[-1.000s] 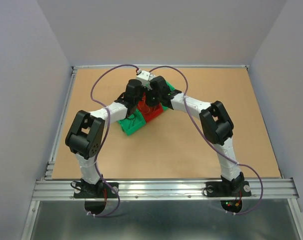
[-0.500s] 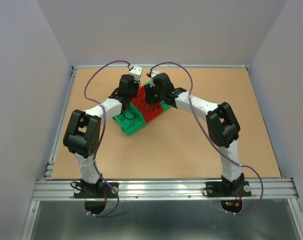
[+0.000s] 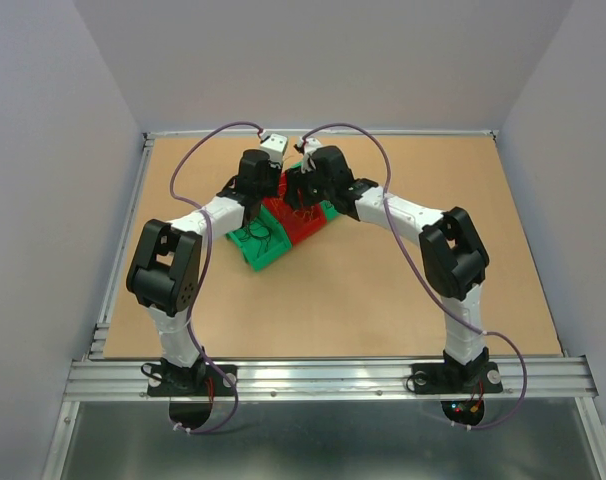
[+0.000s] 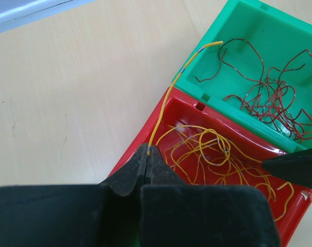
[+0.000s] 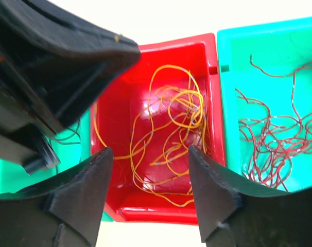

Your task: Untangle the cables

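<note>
Top external view: the worktop [image 3: 383, 290] carries three bins in a row, just toward 10 o'clock from its middle, and both arms reach in over them. The red bin [image 3: 301, 232] sits between two green ones. The near green bin [image 3: 273, 255] is at its 8 o'clock and the far green bin [image 4: 233, 20] at its 1 o'clock.

In the right wrist view, the right claw [image 5: 150, 149] hangs over the red bin with its jaws wide apart, holding nothing. In the left wrist view, the left claw [image 4: 148, 152] is pinched tight on one yellow cable [image 4: 169, 91], which runs from its tips toward 1 o'clock, out over the far green bin's rim.

The yellow cables [image 5: 171, 118] lie looped in the red bin. The red cables [image 4: 274, 98] lie in the far green bin, and the dark cables [image 5: 68, 136] in the near one.
</note>
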Robot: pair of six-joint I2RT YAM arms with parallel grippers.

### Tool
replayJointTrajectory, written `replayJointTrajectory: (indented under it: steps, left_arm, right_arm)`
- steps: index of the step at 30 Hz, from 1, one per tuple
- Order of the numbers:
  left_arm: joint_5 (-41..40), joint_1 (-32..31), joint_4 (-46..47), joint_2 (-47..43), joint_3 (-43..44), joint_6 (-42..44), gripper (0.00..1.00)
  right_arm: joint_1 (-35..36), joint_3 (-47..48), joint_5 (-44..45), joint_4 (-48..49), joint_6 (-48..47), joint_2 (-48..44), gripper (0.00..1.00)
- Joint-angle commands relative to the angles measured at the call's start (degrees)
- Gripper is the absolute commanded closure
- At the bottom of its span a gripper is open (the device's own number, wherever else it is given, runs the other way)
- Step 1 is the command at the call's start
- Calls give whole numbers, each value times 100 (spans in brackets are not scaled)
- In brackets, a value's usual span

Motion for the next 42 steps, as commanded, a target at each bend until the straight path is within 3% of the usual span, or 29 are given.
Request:
replayJointTrajectory:
  steps: [1,6,10,16,26,42]
  left_arm:
    - [378,20,65,-89,240,-172,100]
    - [721,55,100,-247,152,-155,100]
    - [906,46,74,-274,108,-163,100]
    - [1406,116,117,-300,38,-251,100]
    - [1618,143,197,-344,-50,-321,98]
    - [1776,160,329,-485,-182,-295,97]
  right_arm:
    - [-28,-86,-13,713,140,-94,38]
    - [-176,-867,383,1557,474,-621,40]
    - [-624,-1938,226,2935,1256,-1192,22]
    - [-801,-2284,182,3894,2055,-1229,20]
    - [-801,-2073,-425,5065,2856,-562,20]
    - [-625,-1133,-645,5338,3085,318,30]
